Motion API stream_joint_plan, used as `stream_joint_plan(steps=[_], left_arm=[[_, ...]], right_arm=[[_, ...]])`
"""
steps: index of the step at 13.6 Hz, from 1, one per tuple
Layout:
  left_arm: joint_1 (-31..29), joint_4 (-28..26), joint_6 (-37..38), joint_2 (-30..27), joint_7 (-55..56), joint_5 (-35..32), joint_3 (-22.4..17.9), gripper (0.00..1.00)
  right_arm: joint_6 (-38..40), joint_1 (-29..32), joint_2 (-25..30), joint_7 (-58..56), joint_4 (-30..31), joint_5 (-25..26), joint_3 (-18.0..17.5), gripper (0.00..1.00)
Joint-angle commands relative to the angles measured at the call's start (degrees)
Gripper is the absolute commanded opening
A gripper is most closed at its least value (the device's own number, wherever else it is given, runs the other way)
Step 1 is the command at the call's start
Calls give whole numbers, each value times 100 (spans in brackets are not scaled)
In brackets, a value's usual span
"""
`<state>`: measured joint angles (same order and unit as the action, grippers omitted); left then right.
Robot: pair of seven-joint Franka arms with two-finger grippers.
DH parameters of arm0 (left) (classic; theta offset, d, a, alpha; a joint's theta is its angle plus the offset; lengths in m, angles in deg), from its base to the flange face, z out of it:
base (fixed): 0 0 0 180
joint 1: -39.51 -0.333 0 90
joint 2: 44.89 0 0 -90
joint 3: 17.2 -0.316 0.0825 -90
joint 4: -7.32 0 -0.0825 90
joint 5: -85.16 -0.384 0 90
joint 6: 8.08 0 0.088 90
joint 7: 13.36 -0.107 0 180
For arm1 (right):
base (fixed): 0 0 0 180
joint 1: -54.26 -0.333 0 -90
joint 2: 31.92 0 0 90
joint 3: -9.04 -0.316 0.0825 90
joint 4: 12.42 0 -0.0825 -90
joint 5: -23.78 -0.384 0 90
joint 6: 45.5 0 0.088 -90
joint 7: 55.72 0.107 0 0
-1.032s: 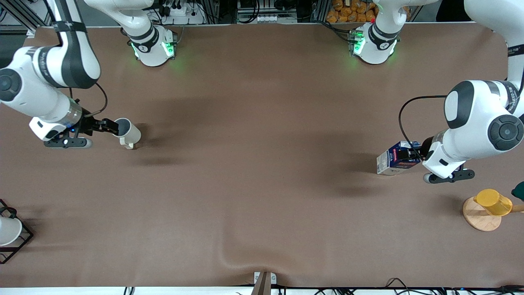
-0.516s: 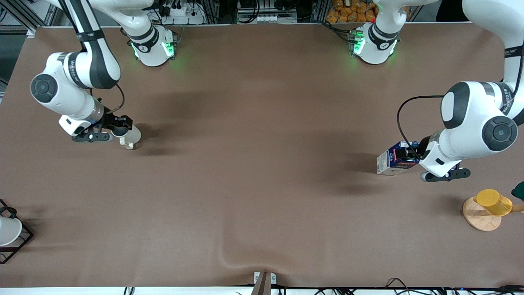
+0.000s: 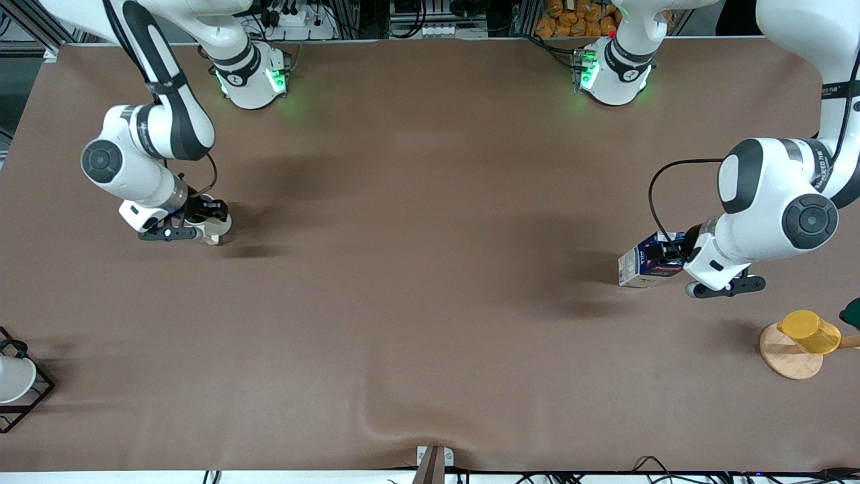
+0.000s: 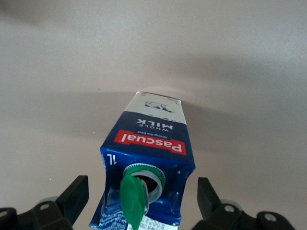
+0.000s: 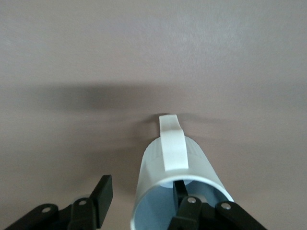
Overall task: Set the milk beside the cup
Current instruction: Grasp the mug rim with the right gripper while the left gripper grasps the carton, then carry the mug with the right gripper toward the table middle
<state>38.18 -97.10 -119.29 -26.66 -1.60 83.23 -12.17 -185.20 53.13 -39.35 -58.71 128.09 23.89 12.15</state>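
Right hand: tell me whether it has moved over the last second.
Yes. The right hand has swung toward the right arm's base and now straddles the rim of the cup, one finger inside.

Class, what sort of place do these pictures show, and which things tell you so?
Probably a robotics lab: two white robot arms at a brown-covered table, left gripper around a dark-blue milk carton, right gripper at a light grey mug.

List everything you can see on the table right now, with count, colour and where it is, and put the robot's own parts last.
milk: one, dark blue with red band, toward the left arm's end.
cup: one, off-white, toward the right arm's end.
yellow cup: one, on a wooden disc, nearer the front camera than the milk.
white cup: one, in a black wire rack.
left claw: open, straddling the milk.
right claw: closing, one finger inside the cup.
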Motion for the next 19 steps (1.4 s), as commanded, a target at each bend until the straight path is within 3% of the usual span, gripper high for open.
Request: stream_joint_plan(steps=[1, 2, 3, 5, 7, 11, 17, 19], left_arm=[[-42, -61, -110, 22, 37, -115, 33, 100], [-42, -52, -110, 31, 46, -115, 42, 100], [-33, -52, -119, 31, 55, -115, 33, 96], [-33, -26, -110, 31, 55, -115, 33, 65], [-33, -17, -110, 31, 55, -115, 33, 49], [-33, 0, -110, 31, 46, -124, 33, 39], [19, 290, -32, 5, 46, -124, 42, 39], [19, 361, -14, -13, 37, -124, 77, 39]], right_arm=[[31, 77, -57, -61, -59, -28, -21, 18], [14, 121, -83, -61, -59, -28, -21, 0], [-4, 139, -101, -61, -59, -28, -21, 0], [49, 113, -31, -53, -85, -28, -30, 0], [197, 95, 118, -44, -129, -28, -30, 0], [1216, -176, 470, 27, -804, -81, -65, 0], [1209, -1134, 260, 790, -1482, -370, -65, 0], [1279, -1275, 259, 809, -1605, -695, -65, 0]])
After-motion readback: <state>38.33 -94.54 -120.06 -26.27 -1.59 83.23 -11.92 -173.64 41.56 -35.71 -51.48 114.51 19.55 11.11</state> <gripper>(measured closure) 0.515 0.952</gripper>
